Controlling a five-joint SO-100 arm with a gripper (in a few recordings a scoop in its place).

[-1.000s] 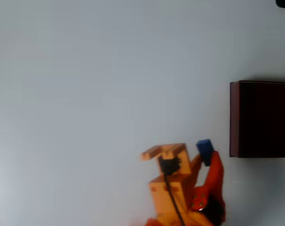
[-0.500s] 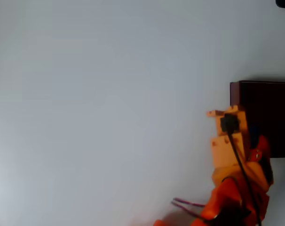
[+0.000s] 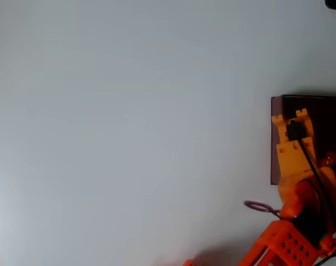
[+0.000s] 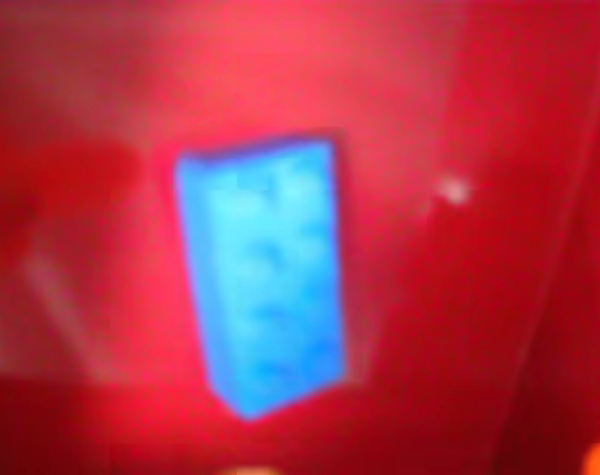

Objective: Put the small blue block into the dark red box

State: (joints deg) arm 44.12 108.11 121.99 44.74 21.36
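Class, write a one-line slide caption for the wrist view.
Blurred close-up: a small bright blue rectangular block seen against the red inside of a box.

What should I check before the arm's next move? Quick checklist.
1. Arm over the dark red box: ok, the overhead view shows its front end above the box.
2. Small blue block against red box interior: ok in the wrist view.
3. Block resting on the box floor or held above it: cannot tell, picture blurred.
4. Gripper open or shut: partly open.
5. Table around the box free of obstacles: ok.
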